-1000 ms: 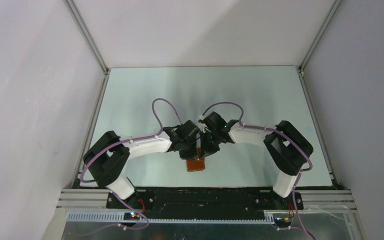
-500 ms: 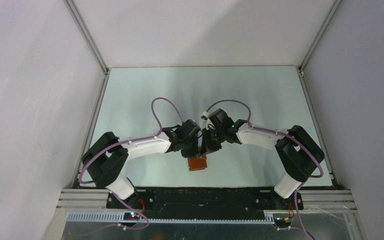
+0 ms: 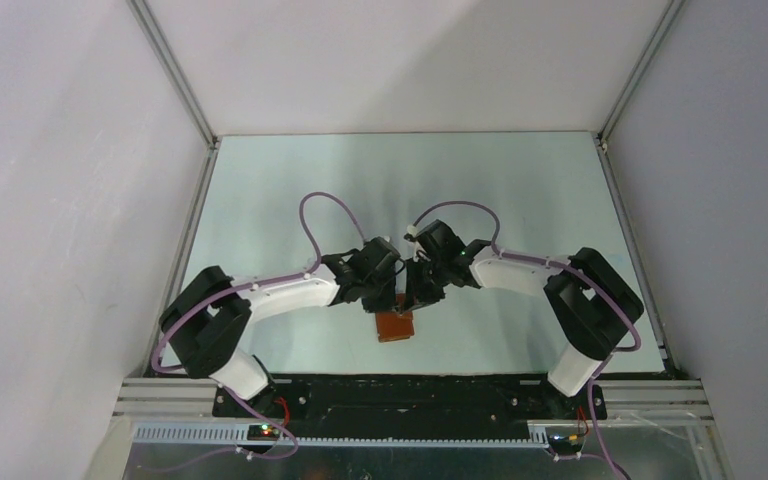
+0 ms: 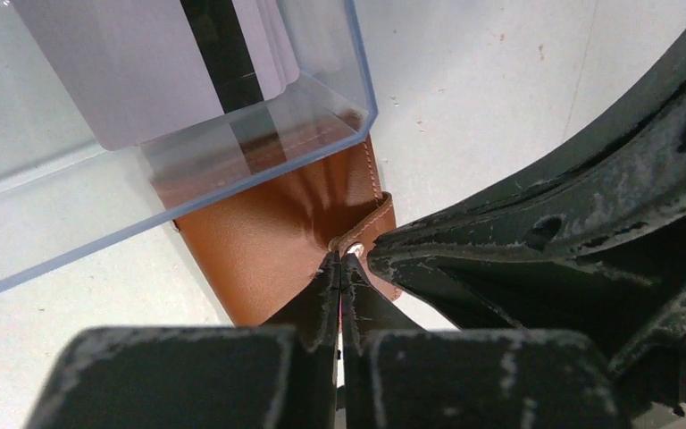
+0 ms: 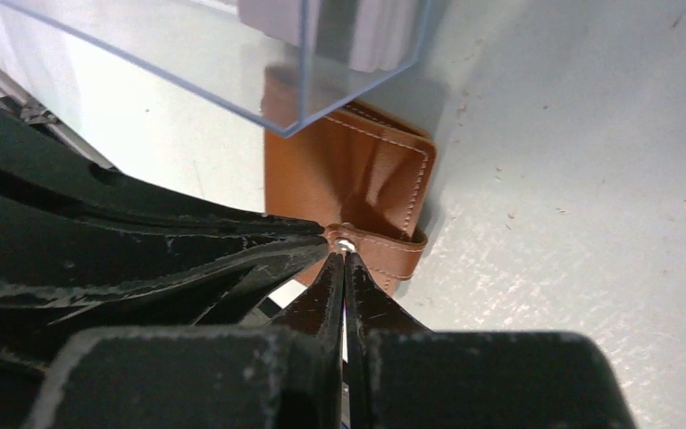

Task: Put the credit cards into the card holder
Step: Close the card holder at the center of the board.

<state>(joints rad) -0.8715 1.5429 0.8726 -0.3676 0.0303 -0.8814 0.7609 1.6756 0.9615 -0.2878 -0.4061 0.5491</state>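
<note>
Your pale grey-green tabletop (image 3: 290,190) sits inside an enclosure of plain white wall panels (image 3: 60,200), joined at the back corners by slanting aluminium frame rails (image 3: 172,70). Up close, the surface carries small dark specks and faint scuffs.

Both arms bend inward and meet near the front middle of the tabletop. The small tan-brown leather card holder (image 3: 396,326) lies there, folded shut, with its snap tab turned toward the hands. Your left hand (image 4: 339,264) has its fingers pressed fully together, and their tips touch the metal snap on that tab. Your right hand (image 5: 344,259) is closed just as tightly, with its tips at the same snap from the other side. The two hands are almost touching each other. You cannot tell whether either one pinches any leather.

The thin pale credit cards with a dark stripe (image 4: 143,63) stand together in a clear plastic box (image 4: 54,232) just beyond the card holder. A corner of the box overlaps the card holder's far edge, but whether it rests on the leather is unclear.
</note>
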